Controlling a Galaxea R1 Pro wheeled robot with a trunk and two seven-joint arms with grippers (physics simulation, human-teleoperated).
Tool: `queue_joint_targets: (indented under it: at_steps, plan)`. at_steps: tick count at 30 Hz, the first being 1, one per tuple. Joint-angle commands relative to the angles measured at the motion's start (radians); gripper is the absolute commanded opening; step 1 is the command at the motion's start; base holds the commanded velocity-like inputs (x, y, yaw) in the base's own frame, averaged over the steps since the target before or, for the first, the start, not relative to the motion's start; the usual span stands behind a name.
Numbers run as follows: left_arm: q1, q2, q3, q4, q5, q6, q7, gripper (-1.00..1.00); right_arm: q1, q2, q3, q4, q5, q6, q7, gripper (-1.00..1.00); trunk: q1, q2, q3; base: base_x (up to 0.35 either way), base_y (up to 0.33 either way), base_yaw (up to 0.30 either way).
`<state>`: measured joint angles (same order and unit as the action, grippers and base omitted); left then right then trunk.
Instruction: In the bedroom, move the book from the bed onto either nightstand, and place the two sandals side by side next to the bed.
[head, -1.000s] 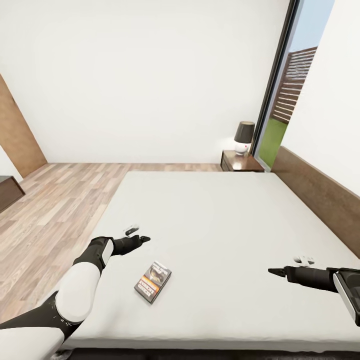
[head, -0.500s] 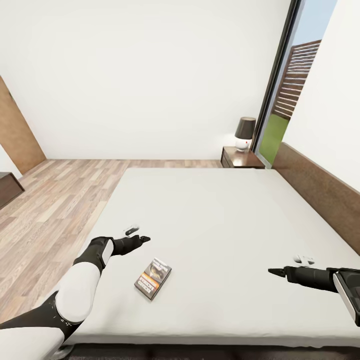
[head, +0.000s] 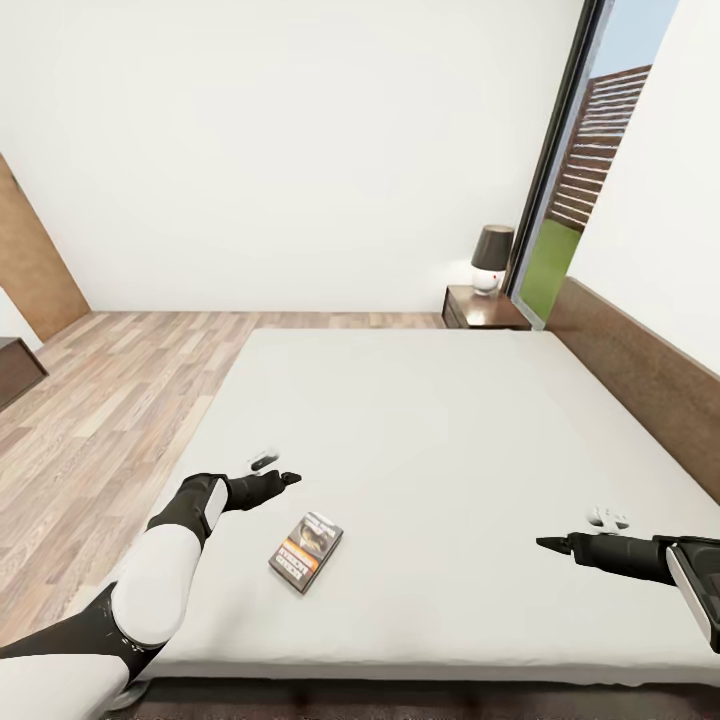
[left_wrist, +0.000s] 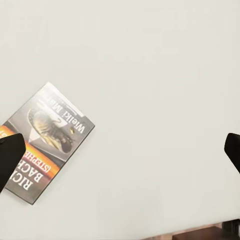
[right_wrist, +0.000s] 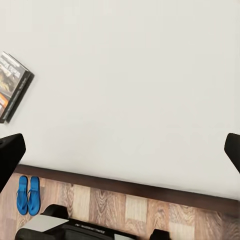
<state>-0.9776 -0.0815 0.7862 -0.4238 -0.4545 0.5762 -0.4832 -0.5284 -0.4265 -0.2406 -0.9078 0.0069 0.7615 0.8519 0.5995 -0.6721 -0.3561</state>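
Now book (head: 306, 552) on bed (head: 440, 420), beside left claw (head: 285, 478)

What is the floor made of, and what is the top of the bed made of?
The floor looks like wood planks: brown strips with grain and seams, slightly matte. The bed top looks like smooth light-grey fabric or foam, without folds or pattern; which one is unclear. Its headboard looks like brown wood.

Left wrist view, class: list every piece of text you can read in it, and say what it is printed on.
"Wielki Mar…", cut short, on the book's cover.
"STEPH…", partly hidden, on its orange band.
"RIC…" and "BACH…", cut off by the left gripper's finger.
Smaller print on the cover is too blurred to read.
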Motion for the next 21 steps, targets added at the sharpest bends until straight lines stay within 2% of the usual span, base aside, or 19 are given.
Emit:
queue_joint_targets:
  at_steps: [1, 21]
  plan:
    - [-0.001, -0.001, 0.008, -0.003, -0.010, 0.005, -0.008, 1.00, -0.001, 0.000, -0.002, -0.001, 0.001, 0.007, 0.004, 1.00, 0.000, -0.001, -0.003, 0.000, 0.000, 0.000]
    - [-0.001, -0.001, 0.008, -0.003, -0.010, 0.005, -0.009, 1.00, -0.001, 0.000, -0.002, 0.000, 0.001, 0.007, 0.004, 1.00, 0.000, -0.001, -0.035, 0.000, 0.000, 0.000]
